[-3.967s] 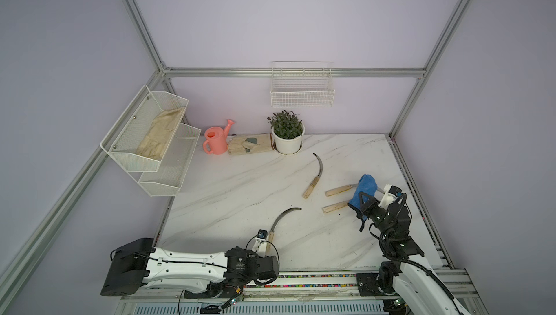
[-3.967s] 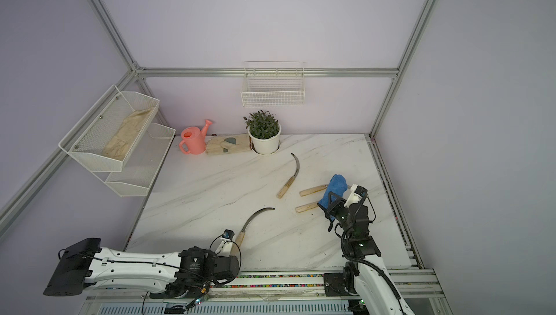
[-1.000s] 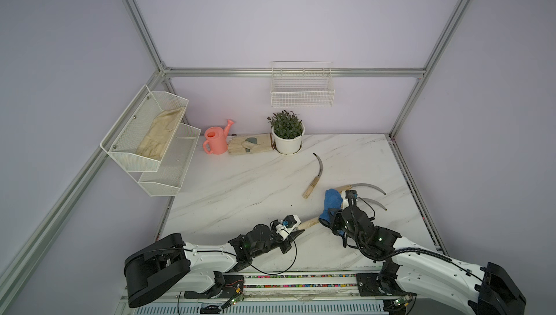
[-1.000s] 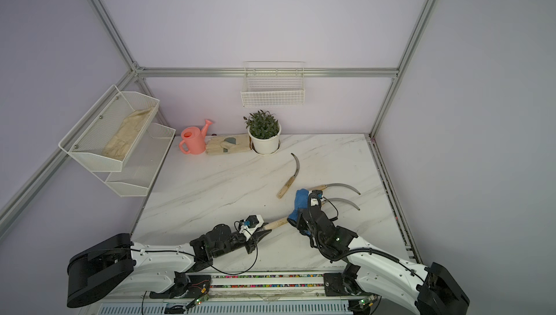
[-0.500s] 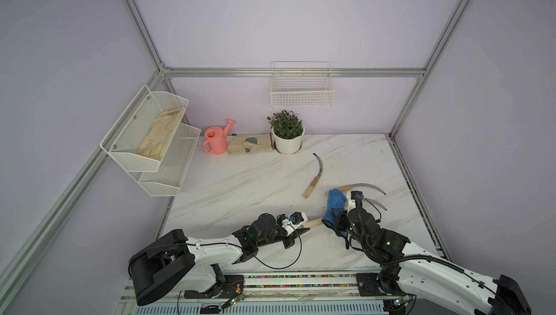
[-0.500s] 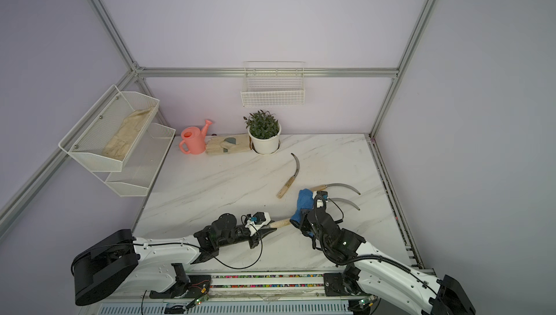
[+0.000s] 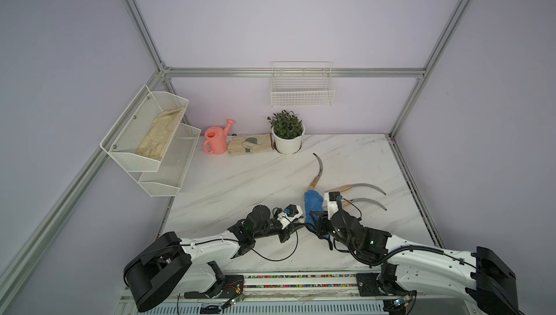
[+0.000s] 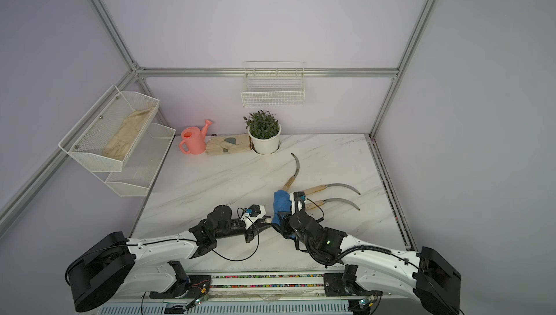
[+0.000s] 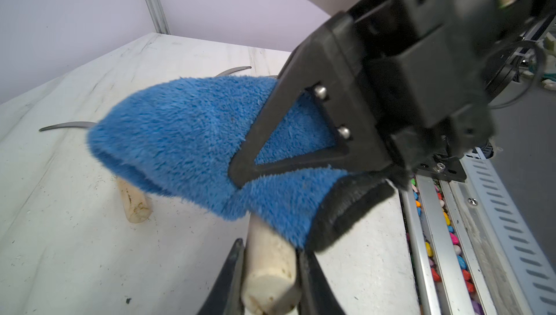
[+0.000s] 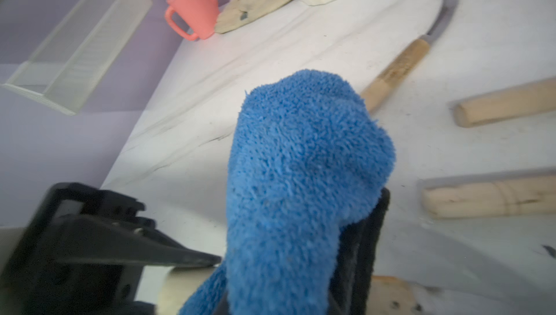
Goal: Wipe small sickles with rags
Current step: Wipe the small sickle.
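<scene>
Two sickles (image 7: pixel 365 186) near right table edge (image 7: pixel 402 178)

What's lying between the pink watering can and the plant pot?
A beige glove lies flat between can and pot; both top views show it.

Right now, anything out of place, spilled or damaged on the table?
Nothing stands out. The left gripper is shut on one sickle by its handle, and the right gripper holds the blue rag over it. Nothing looks spilled or broken.
</scene>
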Controlling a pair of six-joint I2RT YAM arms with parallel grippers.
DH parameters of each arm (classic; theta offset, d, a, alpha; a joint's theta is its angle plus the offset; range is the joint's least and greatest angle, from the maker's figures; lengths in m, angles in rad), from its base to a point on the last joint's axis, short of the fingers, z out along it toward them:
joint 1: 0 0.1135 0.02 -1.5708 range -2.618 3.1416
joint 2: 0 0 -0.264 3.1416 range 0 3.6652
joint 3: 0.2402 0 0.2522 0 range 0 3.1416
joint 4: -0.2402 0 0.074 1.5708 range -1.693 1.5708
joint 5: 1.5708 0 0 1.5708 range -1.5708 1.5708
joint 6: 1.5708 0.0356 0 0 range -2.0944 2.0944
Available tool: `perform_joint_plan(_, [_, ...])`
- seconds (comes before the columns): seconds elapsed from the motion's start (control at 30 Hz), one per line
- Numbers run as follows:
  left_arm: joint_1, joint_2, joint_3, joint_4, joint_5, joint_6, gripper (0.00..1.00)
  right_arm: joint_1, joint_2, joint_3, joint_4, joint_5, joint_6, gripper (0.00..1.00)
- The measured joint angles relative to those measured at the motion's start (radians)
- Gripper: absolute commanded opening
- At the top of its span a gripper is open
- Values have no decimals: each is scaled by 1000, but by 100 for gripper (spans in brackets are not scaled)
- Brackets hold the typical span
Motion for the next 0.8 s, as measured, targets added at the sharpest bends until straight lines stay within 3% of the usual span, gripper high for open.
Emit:
perform_joint_plan(0.23, [0, 3, 0, -25, -2, 2, 0, 50, 74, 31, 78, 8, 14, 0])
perform_joint_plan(0.43, [-6, 3, 0, 3, 1, 2, 0, 46, -47, -72, 92, 70, 64, 0])
perform_joint_plan(0.8, [-5, -14, -2, 6, -7, -9, 0, -122, -100, -190, 74, 81, 111, 0])
